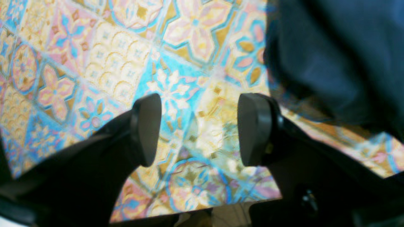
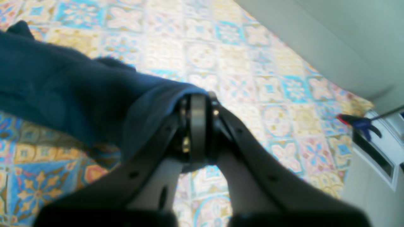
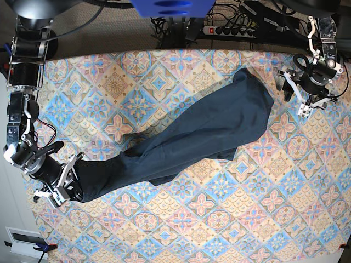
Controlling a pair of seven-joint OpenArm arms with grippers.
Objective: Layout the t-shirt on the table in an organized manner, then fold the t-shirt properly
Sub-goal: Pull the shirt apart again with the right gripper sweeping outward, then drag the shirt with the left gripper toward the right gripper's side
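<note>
The dark navy t-shirt (image 3: 186, 137) lies stretched in a long diagonal band across the table (image 3: 219, 219), from lower left to upper right. My right gripper (image 3: 70, 183) is at the lower-left end and is shut on the t-shirt's edge; in the right wrist view the cloth (image 2: 79, 101) wraps over the closed fingertips of my right gripper (image 2: 197, 126). My left gripper (image 3: 296, 96) is open and empty just right of the shirt's upper-right end. In the left wrist view my left gripper (image 1: 199, 129) hovers over bare table with the shirt (image 1: 341, 56) at upper right.
A power strip and cables (image 3: 236, 27) lie beyond the table's far edge. A blue and red clamp (image 2: 359, 123) grips the table's edge near a white box (image 2: 378, 148). A pale wall (image 2: 331, 41) runs beside the table.
</note>
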